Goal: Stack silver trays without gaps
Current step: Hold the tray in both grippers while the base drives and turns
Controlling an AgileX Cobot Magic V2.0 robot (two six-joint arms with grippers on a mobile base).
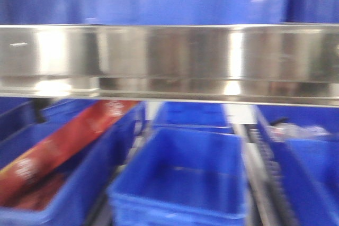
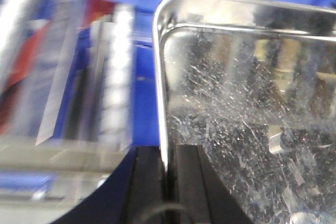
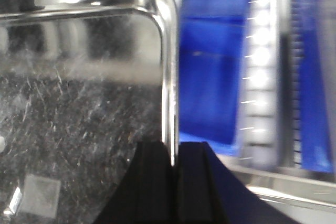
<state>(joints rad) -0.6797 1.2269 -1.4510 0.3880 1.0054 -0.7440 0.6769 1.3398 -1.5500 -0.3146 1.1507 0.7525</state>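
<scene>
Nearest, my left gripper (image 2: 167, 182) is clenched on the left rim of a silver tray (image 2: 247, 129). My right gripper (image 3: 173, 182) is clenched on the tray's right rim. Its scratched floor faces both wrist cameras, with blue bins (image 1: 180, 173) beyond. In the front view a steel band (image 1: 169, 56) crosses the frame, and through the blur I cannot tell what it is. A red package (image 1: 58, 146) lies in a bin at far left; its white printing is unreadable.

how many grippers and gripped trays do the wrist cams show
grippers: 2, left gripper and right gripper
trays: 1, seemingly the same tray pinched at opposite rims
total: 3
</scene>
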